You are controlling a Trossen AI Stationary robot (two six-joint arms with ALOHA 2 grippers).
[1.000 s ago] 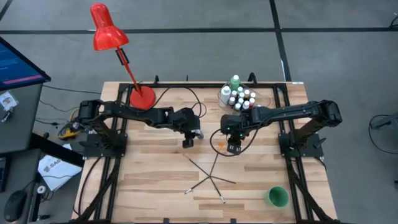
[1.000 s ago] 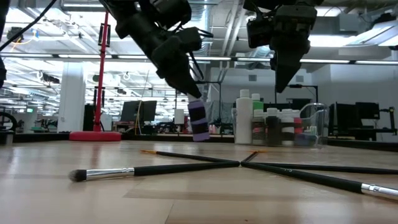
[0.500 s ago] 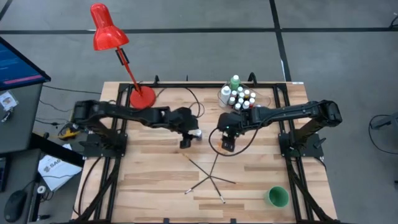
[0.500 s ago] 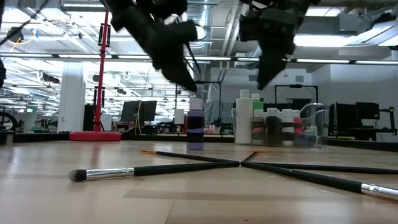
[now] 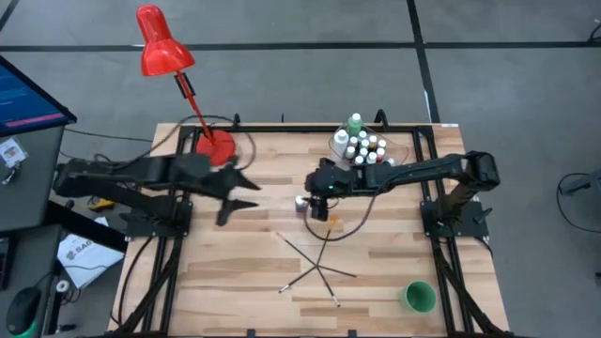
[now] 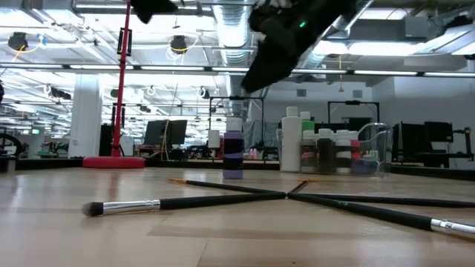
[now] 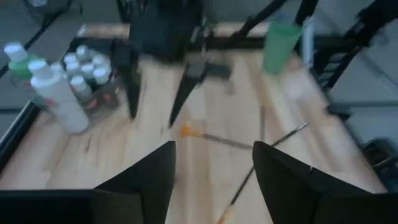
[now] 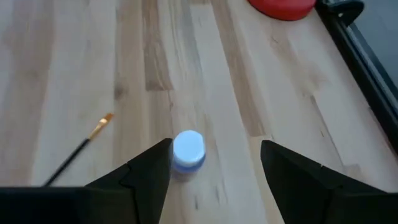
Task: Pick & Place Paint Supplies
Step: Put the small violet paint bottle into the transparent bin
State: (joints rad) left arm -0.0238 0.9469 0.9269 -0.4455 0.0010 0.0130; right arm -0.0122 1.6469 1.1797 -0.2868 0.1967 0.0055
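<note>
a small purple paint bottle with a white cap [image 5: 300,202] stands upright on the desk [image 5: 235,282], alone near the middle, well apart from the cluster of paint bottles [image 5: 362,150] in the clear plastic tub [image 5: 338,143] at the far edge. in the low view the purple paint bottle [image 6: 233,154] sits squarely on its base, just behind the crossed paintbrushes [image 6: 245,197].

the right tool [image 5: 317,205] hovers just beside the bottle, and its wrist view looks down on the white cap [image 8: 188,148] between the two spread fingers [image 8: 146,180], close to the left one, so it is open and holds nothing. the step in hand looks like a grasp of this bottle by the right arm. to do it well, get the cap centred in that gap, come straight down so neither finger clips the cap and tips the bottle, and close on the body below the cap rather than on the cap. the bottle is light and narrow, so a gentle, square squeeze should do. an orange-tipped brush [image 8: 99,128] lies near; lower clear of it.

the left tool [image 5: 228,211] is pulling away to the left side of the desk near the red lamp base [image 5: 215,147], its fingers [image 7: 149,180] apart and empty.
</note>
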